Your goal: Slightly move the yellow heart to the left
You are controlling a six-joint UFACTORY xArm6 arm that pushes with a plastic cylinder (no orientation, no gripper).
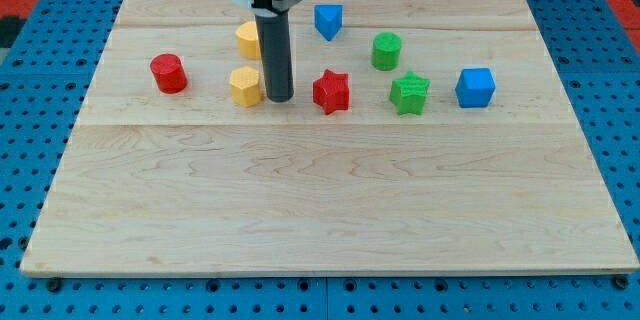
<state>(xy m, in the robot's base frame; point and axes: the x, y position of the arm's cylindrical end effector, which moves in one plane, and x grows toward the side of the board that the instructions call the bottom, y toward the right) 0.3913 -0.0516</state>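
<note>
Two yellow blocks lie in the upper middle of the wooden board. One yellow block point(246, 86) sits just left of my tip point(278, 97), touching it or nearly so; its outline looks hexagonal, but I cannot tell for sure. The other yellow block point(247, 38) lies above it, with its right part hidden behind the rod, so its shape is unclear. The dark rod comes down from the view's top.
A red cylinder point(169, 73) lies to the left. A red star point(332, 91) lies just right of my tip. Further right are a green star point(409, 93), a green cylinder point(387, 50) and a blue cube; a blue block point(328, 20) lies behind the red star.
</note>
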